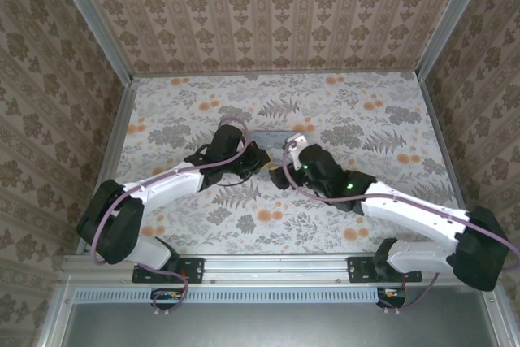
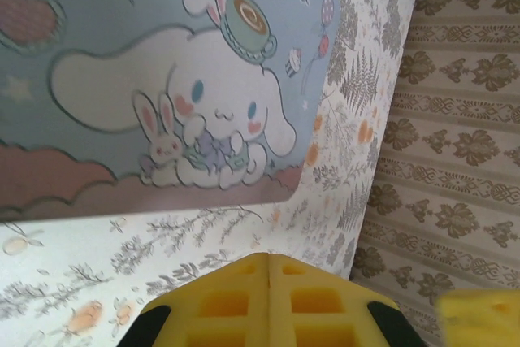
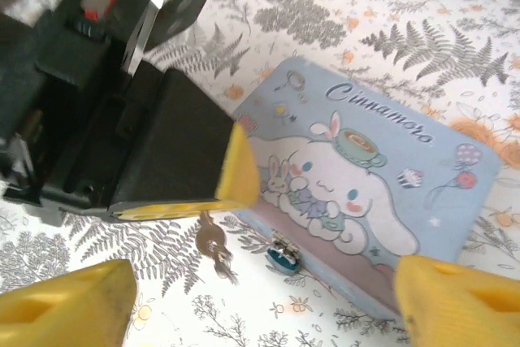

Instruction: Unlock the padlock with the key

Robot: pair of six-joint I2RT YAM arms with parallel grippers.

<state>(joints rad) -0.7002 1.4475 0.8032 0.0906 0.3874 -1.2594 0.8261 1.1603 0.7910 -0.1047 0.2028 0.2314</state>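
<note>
Evidently the left jaws are pinching the key (image 3: 211, 245) just beside the padlock (image 3: 282, 256); the right jaws are gaping empty, so steadying that padlock is looking wise.

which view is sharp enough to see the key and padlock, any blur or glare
right wrist view: the key and the padlock are fairly sharp, the right gripper blurs at the near corners; left wrist view: the tin looks soft and pale up close; top view: even light, no glare, small parts too tiny to read
</note>
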